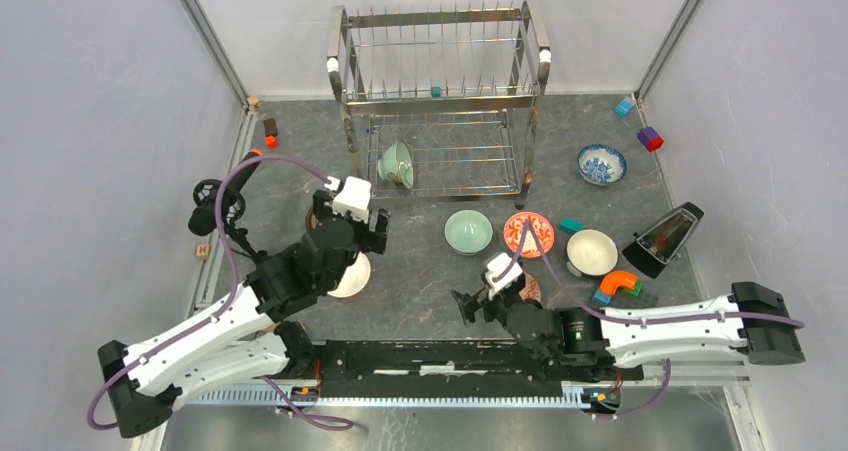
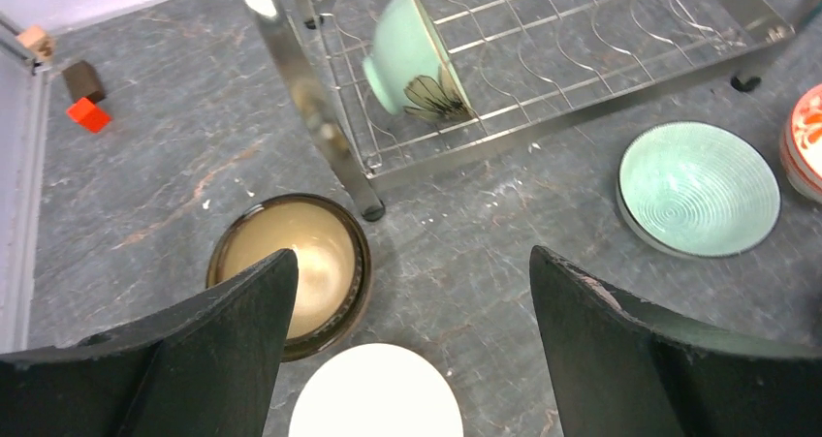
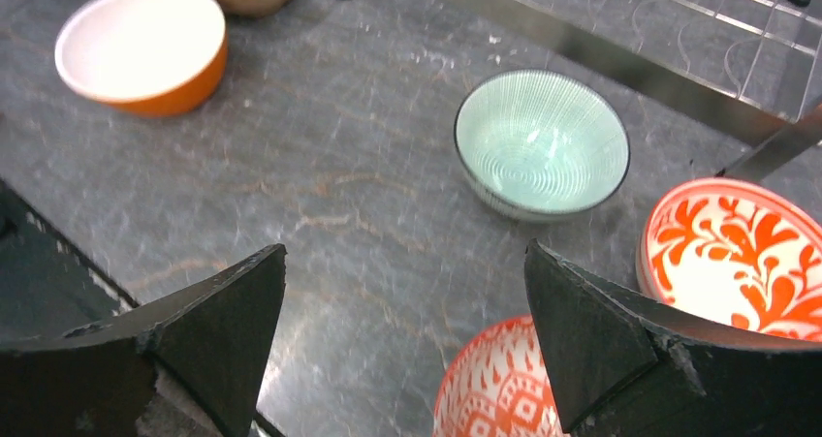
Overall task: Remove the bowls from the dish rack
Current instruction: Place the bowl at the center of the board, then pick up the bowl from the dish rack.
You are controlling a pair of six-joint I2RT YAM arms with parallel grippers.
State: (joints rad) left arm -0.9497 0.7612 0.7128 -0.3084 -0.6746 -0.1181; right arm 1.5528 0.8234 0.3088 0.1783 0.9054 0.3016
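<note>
While several bowls already sit out on the table (image 1: 420, 281), one pale green bowl (image 1: 397, 163) is not yet unloaded. It stands on edge, tilted, on the lower tier of the dish rack (image 1: 437, 17), toward that tier's 9 o'clock end, propped against the wires. The upper tier shows no bowl.

Seen from above, the rack is at 12 o'clock on the table. The propped bowl lies at about 1 o'clock from the left gripper (image 2: 412, 263), near it but apart. That gripper hangs with its jaws spread wide and nothing between them. Below it a brown bowl (image 2: 291, 272) and a white bowl (image 2: 376, 393) rest just beside each other by the rack's front leg. The right gripper (image 3: 405, 253) is likewise spread and empty, low over the table at about 6 o'clock. Near it are a ribbed green bowl (image 3: 541, 144), a red-orange patterned dish (image 3: 737, 253) and a red-orange patterned bowl (image 3: 494, 384).

The bowl in the rack looks like glazed ceramic, so I judge it stiff, smooth enough to slip, light enough for one arm, and liable to chip if knocked on steel wire. The best hold is probably the upper rim, one finger inside the wall and one outside, pinching the thin edge instead of spanning the round body. It should lift clear of the wires before swinging out, as the upper tier sits close overhead.
</note>
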